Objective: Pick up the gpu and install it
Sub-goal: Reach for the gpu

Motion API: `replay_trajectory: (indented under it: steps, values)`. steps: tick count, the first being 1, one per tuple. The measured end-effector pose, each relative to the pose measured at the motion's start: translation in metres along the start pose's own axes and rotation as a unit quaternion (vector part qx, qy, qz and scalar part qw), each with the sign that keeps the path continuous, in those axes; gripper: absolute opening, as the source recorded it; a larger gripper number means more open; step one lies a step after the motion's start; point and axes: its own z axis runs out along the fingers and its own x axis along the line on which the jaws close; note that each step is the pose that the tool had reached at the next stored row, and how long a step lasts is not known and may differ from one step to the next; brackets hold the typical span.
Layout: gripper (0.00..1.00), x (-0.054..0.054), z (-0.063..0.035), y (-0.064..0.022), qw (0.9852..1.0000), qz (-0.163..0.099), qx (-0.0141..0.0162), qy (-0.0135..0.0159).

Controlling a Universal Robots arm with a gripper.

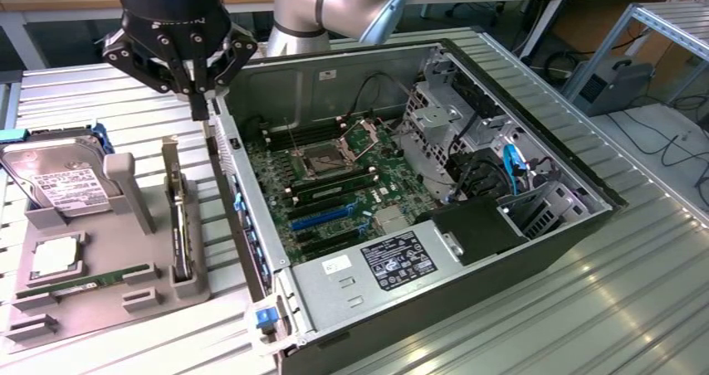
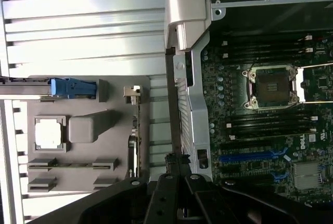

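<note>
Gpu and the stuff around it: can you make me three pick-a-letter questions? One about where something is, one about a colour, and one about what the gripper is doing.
1. Where is the gpu?
A in the gripper
B standing on edge in the grey tray
C lying on the floor

2. What colour is the motherboard?
A red
B white
C green

3. How is the gripper?
A open wide
B shut on a screwdriver
C shut, holding nothing

Answers:
1 B, the card stands in a tray slot beside the case.
2 C, the board is green around its sockets.
3 C, the fingers meet with nothing between them.
</note>
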Motion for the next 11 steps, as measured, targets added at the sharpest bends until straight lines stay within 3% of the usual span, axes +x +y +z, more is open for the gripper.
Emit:
replay_trajectory:
  steps: [11]
  values:
    - [0.11,0.0076,-0.0002,-0.0006,1.0,0.0,0.0,0.0]
